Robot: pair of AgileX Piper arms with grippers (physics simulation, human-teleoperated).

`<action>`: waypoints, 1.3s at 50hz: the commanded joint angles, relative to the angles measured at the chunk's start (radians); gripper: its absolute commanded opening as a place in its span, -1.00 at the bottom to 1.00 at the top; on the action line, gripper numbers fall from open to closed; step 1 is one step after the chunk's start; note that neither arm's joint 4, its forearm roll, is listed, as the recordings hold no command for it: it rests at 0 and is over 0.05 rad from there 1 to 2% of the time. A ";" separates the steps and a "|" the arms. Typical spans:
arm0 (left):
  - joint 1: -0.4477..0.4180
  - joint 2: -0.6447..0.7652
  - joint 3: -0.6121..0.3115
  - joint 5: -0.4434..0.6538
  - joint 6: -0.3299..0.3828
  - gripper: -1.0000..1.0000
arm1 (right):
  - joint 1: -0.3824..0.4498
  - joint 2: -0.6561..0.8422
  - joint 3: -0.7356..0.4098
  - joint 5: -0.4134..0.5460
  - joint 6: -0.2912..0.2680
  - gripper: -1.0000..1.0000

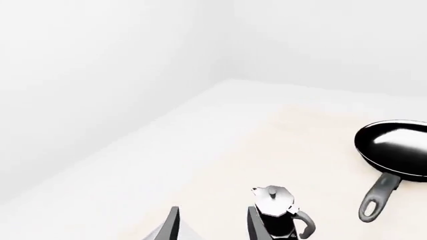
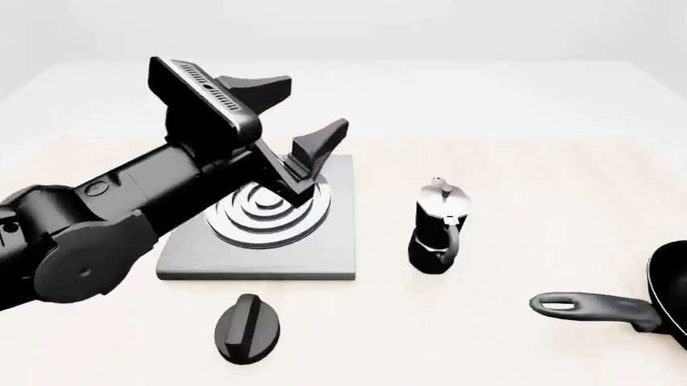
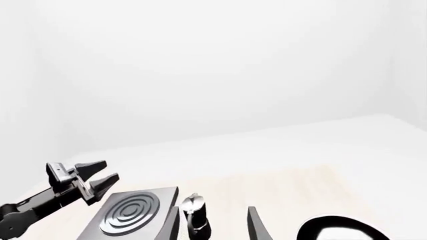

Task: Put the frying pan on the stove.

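Front view: the left pincer (image 2: 288, 112) is held raised over the stove (image 2: 269, 221), its two dark fingers spread wide with nothing between them. The arm behind it comes in from the left edge and covers the slab's far-left part. The stove lies flat on the bench (image 2: 516, 169), its concentric rings partly seen under the fingers. A small black oval knob (image 2: 247, 328) lies just in front of the stove, apart from it. To the right of the stove a moka pot (image 2: 438, 229) stands upright. The pan (image 2: 671, 301) is found at the right edge, well apart from the stove, cut off by the frame; its long handle (image 2: 590, 306) runs leftward toward the pot, the loop hole at the left end.

In the left wrist view the pan bowl (image 1: 393, 149) is seen almost whole, glossy inside and holding nothing, with the handle and loop directed away from it; the pot is seen beside one fingertip.

In the right wrist view the right pincer (image 3: 213, 222) is seen with its fingers well apart and nothing held, the pot between them farther off; the stove, the left pincer above it and part of the pan rim are also shown. The right pincer is not seen in the front view.
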 commanded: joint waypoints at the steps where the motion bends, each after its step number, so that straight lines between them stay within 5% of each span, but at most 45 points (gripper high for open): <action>1: -0.095 0.083 -0.138 0.061 0.026 1.00 | -0.015 0.000 0.016 0.000 -0.006 1.00; 26: -0.245 0.249 -0.345 0.176 0.063 1.00 | -0.018 0.000 0.018 0.000 0.009 1.00; 65: -0.335 0.500 -0.685 0.389 0.123 1.00 | -0.021 0.000 0.023 0.000 0.029 1.00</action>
